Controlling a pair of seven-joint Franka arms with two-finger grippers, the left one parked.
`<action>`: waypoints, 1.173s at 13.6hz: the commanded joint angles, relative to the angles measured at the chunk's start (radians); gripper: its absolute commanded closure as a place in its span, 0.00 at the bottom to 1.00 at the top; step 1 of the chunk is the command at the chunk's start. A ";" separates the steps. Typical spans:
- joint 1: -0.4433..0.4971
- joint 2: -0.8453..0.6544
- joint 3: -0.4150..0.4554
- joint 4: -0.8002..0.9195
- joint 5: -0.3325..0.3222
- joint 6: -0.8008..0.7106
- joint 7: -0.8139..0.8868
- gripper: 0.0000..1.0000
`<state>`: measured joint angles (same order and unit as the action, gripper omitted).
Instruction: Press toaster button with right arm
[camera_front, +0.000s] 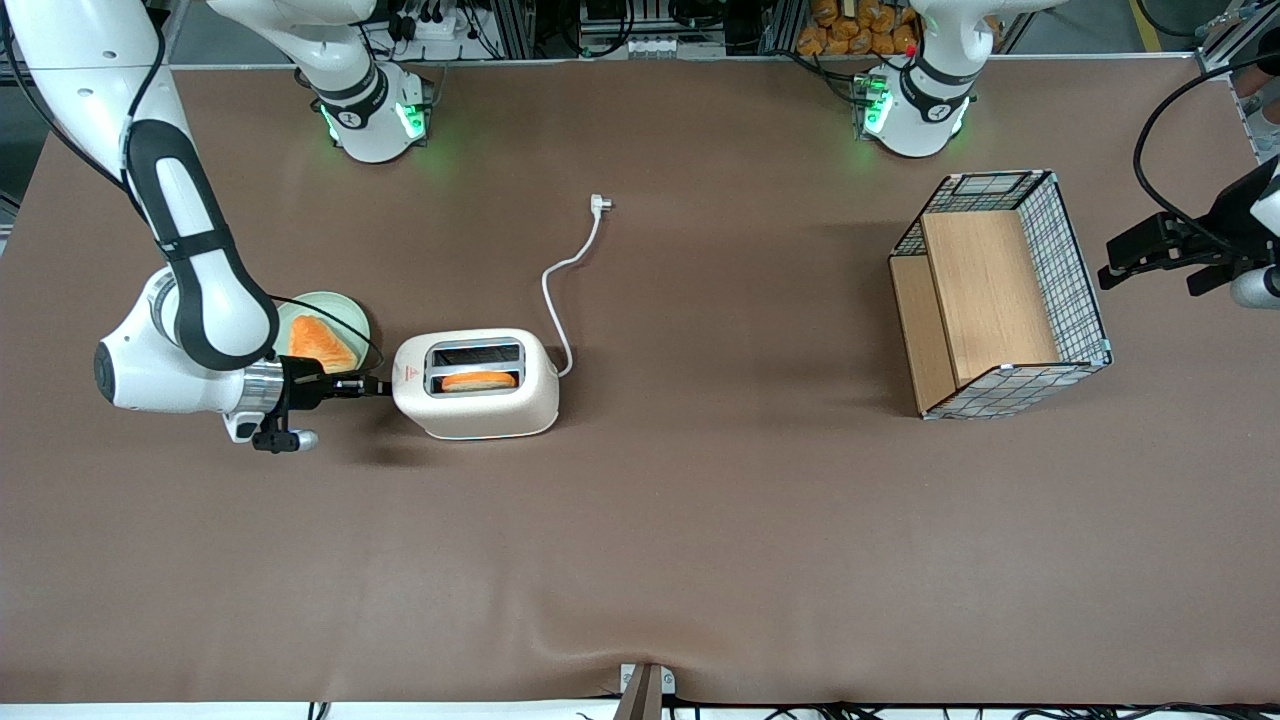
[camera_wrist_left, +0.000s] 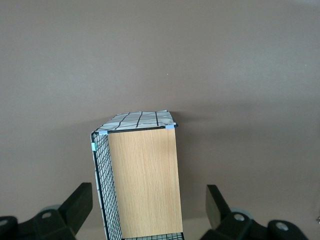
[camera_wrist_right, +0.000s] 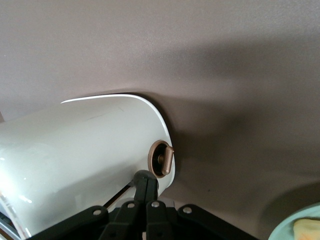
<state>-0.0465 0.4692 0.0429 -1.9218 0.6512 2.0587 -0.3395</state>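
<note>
The cream-white toaster (camera_front: 475, 385) lies on the brown table with a red triangle sticker (camera_front: 407, 375) on top and an orange slice in one slot. Its button (camera_wrist_right: 162, 157), a small grey-brown round knob, sticks out of the narrow end beside the sticker; the front view does not show it. The right arm (camera_front: 190, 270) reaches in angled downward from the working arm's end of the table. Its gripper (camera_wrist_right: 146, 179) is shut with nothing held, its joined tips against the toaster's end wall just beside the knob (camera_front: 380, 385). I cannot tell whether the tips touch the knob itself.
A pale green plate (camera_front: 345, 312) with an orange toast slice sits beside the wrist, farther from the front camera. The toaster's white cord (camera_front: 560, 290) runs to a loose plug (camera_front: 600, 203). A wire basket (camera_front: 1085, 300) with wooden boards stands toward the parked arm's end.
</note>
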 joint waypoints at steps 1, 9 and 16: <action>0.005 0.037 0.005 0.003 0.034 0.047 -0.036 1.00; -0.013 0.037 0.002 0.073 0.030 -0.015 -0.026 1.00; -0.023 0.048 -0.005 0.175 -0.024 -0.080 -0.021 0.45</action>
<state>-0.0591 0.4907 0.0338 -1.7894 0.6438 2.0014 -0.3477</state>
